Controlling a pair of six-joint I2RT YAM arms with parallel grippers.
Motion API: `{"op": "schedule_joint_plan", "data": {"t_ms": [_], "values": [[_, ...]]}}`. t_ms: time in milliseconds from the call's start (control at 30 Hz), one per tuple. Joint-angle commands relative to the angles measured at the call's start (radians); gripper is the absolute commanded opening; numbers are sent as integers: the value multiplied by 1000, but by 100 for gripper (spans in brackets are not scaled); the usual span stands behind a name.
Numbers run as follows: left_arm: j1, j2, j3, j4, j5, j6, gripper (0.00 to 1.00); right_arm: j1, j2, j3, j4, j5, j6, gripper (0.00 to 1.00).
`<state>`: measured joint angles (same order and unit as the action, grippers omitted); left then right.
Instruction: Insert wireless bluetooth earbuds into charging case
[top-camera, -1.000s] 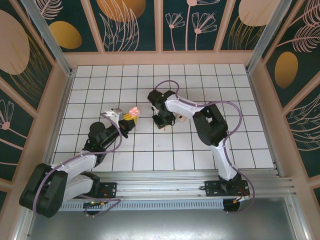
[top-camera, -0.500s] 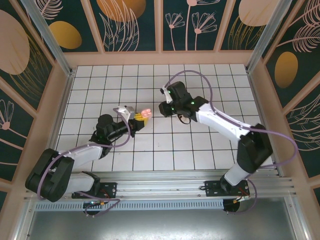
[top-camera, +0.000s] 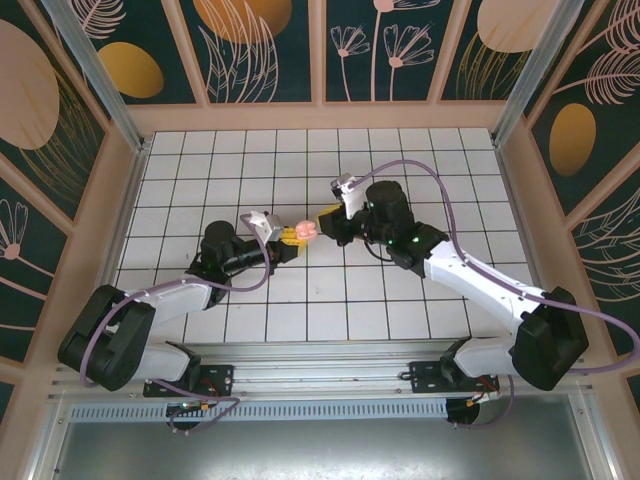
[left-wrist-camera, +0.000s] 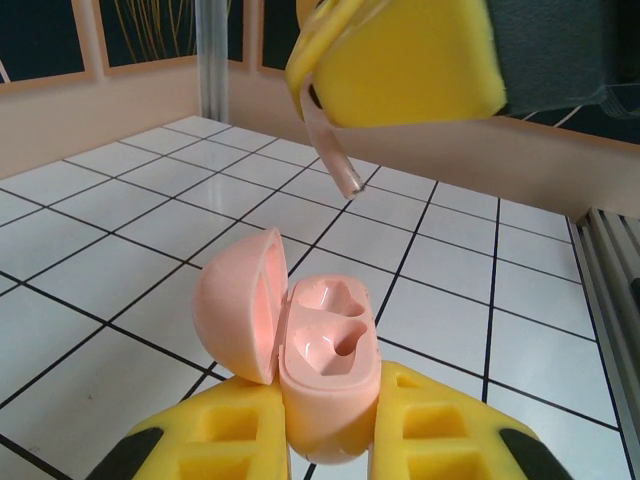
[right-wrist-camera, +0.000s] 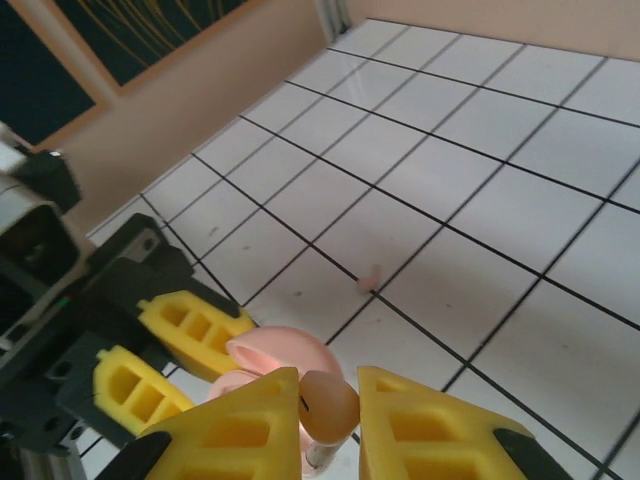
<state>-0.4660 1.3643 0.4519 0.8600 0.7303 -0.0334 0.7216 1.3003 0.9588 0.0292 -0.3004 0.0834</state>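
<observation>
1. Left gripper (left-wrist-camera: 330, 440), from my seat, is clamped tight on the charging case (left-wrist-camera: 325, 365), which sits upright with its lid (left-wrist-camera: 235, 300) swung open and both wells showing.
2. My right gripper (right-wrist-camera: 328, 395) pinches one earbud (left-wrist-camera: 336, 155), stem down, just above the case and apart from it.

Right gripper (right-wrist-camera: 330, 385) pinching an earbud (right-wrist-camera: 328, 410) close to the case (right-wrist-camera: 275, 355).
Its two yellow fingers stand at the bottom edge with the pale pink earbud nipped between their tips, a thin stem pointing down. Right behind it is the pink case, lid tipped up, clamped by the yellow fingers of the left gripper (right-wrist-camera: 220, 365), which reaches in from the lower left. Farther out a tiny pink speck (right-wrist-camera: 370, 278) lies on the white tiled floor (right-wrist-camera: 480, 190), too small to make out. A beige wall (right-wrist-camera: 190, 75) runs along the upper left.
</observation>
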Motion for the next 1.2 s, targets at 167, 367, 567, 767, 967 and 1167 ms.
{"op": "schedule_joint_plan", "data": {"t_ms": [167, 367, 567, 767, 967, 1167], "values": [[-6, 1, 26, 29, 29, 1, 16, 33, 18, -9, 105, -54, -20, 18], [-5, 1, 31, 48, 26, -29, 16, 42, 40, -8, 95, -36, -35, 17], [-6, 6, 35, 79, 30, -54, 16, 44, 36, -27, 92, 6, -43, 17], [-6, 17, 34, 121, 40, -94, 16, 44, 36, -43, 115, 7, -34, 17], [-6, 19, 34, 140, 30, -118, 16, 44, 27, -58, 136, -14, -26, 17], [-5, 9, 32, 146, 15, -128, 17, 45, 22, -68, 124, -57, -33, 17]]}}
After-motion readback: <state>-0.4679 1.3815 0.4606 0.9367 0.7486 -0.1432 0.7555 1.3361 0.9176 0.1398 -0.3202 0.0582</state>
